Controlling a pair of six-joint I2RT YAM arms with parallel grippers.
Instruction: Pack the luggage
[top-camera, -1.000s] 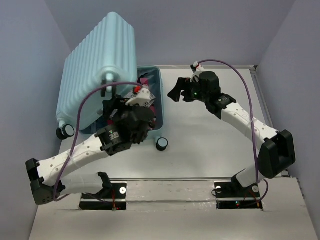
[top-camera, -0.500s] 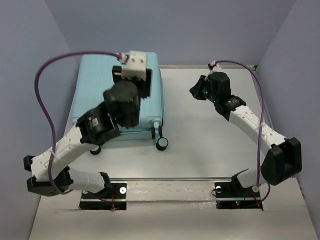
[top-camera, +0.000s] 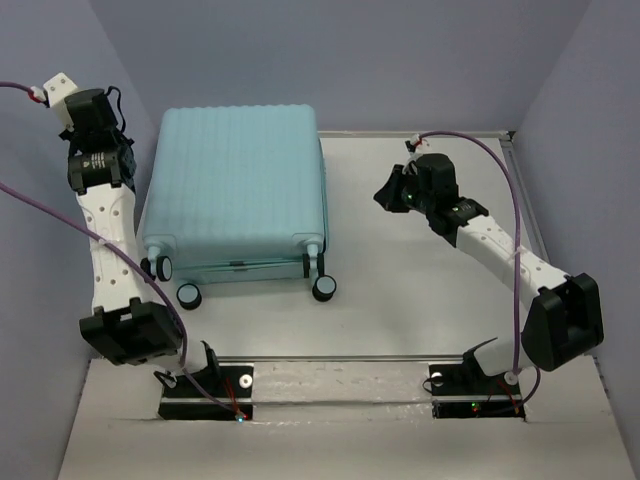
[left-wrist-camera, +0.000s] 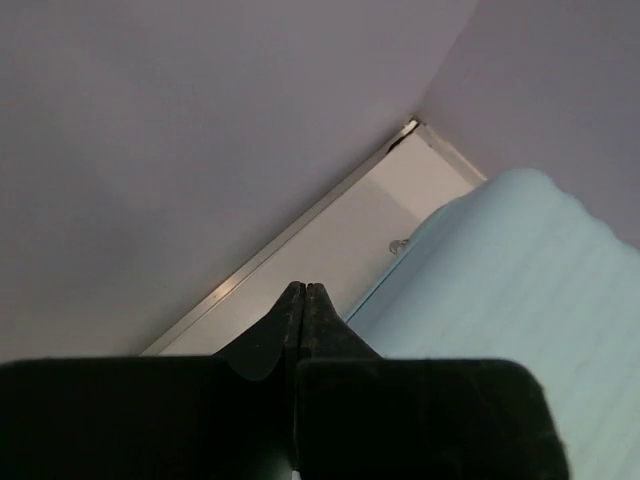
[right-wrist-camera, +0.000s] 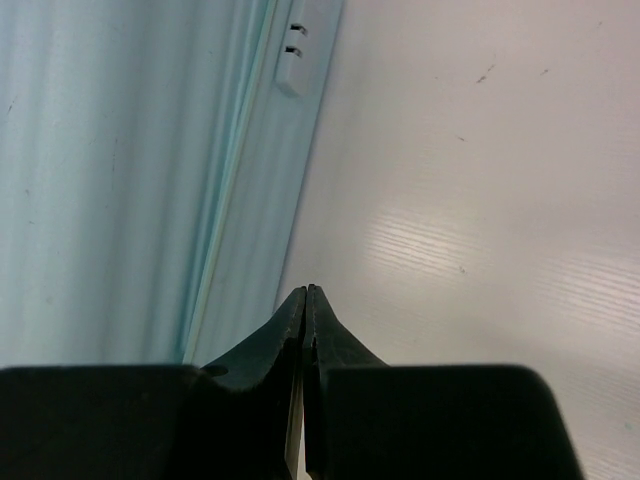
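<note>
The luggage (top-camera: 235, 190) lies closed and flat on the table, a pale aqua ribbed shell with its caster wheels (top-camera: 323, 288) toward the near side. My left gripper (left-wrist-camera: 304, 287) is shut and empty, raised by the left wall and aimed at the table's back-left corner, with the luggage (left-wrist-camera: 520, 280) to its right. The left arm (top-camera: 100, 215) stands upright left of the case. My right gripper (top-camera: 386, 193) is shut on nothing, hovering over bare table just right of the luggage's side edge (right-wrist-camera: 120, 150), fingertips (right-wrist-camera: 300, 300) pressed together.
Lilac walls close in the table (top-camera: 420, 260) on the left, back and right. A metal rim runs along the back edge (left-wrist-camera: 300, 225). Purple cables loop from both wrists. The arm bases (top-camera: 470, 385) sit on the near edge.
The luggage lid came down from upright to closed flat. My left arm swung off the case to the far left wall. Both grippers went from open to shut; the right one shifted slightly.
</note>
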